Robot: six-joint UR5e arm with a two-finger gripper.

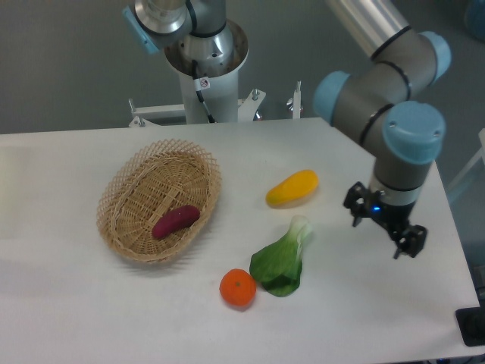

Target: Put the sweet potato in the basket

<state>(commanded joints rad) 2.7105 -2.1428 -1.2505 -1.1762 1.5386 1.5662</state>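
1. The sweet potato lies inside the basket, on its woven floor.
2. The pincer hangs over the right side of the white counter, grasping nothing; its fingers are spread wide open.
3. A yellow oblong fruit, a leafy green and an orange lie between basket and pincer.

1 basket, 1 sweet potato, 1 yellow oblong fruit, 1 orange, 1 leafy green vegetable. 5 items total, all on 1 table. 1 robot arm with 1 tool.
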